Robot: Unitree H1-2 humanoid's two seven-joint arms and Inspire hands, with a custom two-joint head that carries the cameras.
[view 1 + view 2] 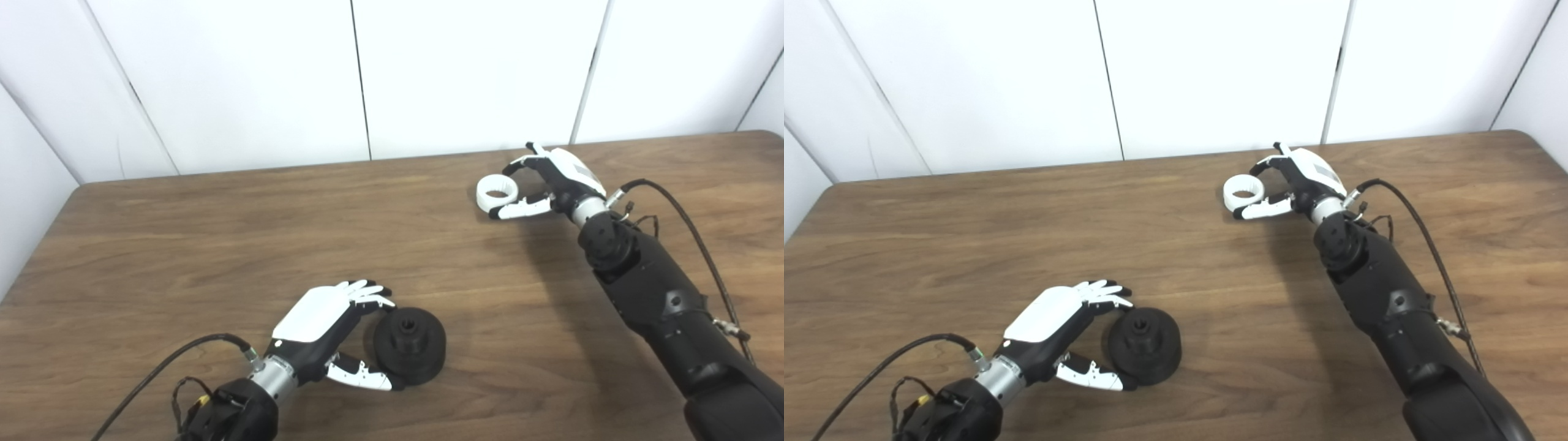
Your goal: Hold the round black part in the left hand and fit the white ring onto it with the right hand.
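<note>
Left eye view: left hand (331,334) cupped open around black part (410,345), near table (184,245) edge; it should close evenly before lifting. Right eye view: right hand (1295,184) brackets white ring (1243,190) far off, grip unconfirmed.

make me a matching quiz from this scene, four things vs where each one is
Things:
1. round black plastic part
2. white plastic ring
3. left hand
4. right hand

Places:
A. far side of the brown wooden table, reaching the ring
B. near edge, cupped beside the black part
C. far, by the right hand's fingers
D. near, right of the left hand

Pairs: 1-D, 2-C, 3-B, 4-A
</note>
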